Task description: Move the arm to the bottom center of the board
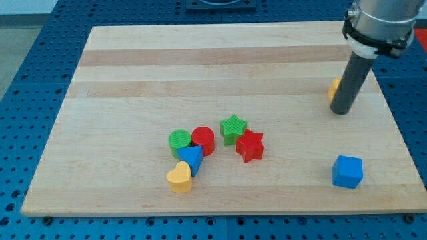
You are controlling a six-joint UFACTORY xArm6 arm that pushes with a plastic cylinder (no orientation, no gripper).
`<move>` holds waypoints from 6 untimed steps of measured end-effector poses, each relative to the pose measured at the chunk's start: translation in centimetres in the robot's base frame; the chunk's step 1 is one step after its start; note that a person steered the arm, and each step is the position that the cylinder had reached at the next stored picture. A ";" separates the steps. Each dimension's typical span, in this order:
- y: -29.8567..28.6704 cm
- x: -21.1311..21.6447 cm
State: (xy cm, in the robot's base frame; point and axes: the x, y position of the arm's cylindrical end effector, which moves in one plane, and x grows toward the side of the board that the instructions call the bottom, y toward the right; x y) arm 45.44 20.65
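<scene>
My tip [340, 111] rests on the wooden board [133, 73] at the view's right, upper half. A yellow block [334, 87] shows just behind the rod, mostly hidden by it. A blue cube [347, 171] lies below the tip near the board's lower right. A cluster sits left of centre in the lower half: green cylinder [179, 141], red cylinder [203, 140], green star [233, 128], red star [250, 146], blue triangle [191, 159] and yellow heart [179, 177]. The tip is far to the right of this cluster.
The board lies on a blue perforated table [27, 73]. The arm's grey collar [373, 27] hangs over the board's upper right corner.
</scene>
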 end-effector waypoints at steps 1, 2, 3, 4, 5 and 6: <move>-0.7 3.5; -2.4 6.9; -5.2 9.2; -8.9 11.6; -13.9 14.1; -20.2 15.6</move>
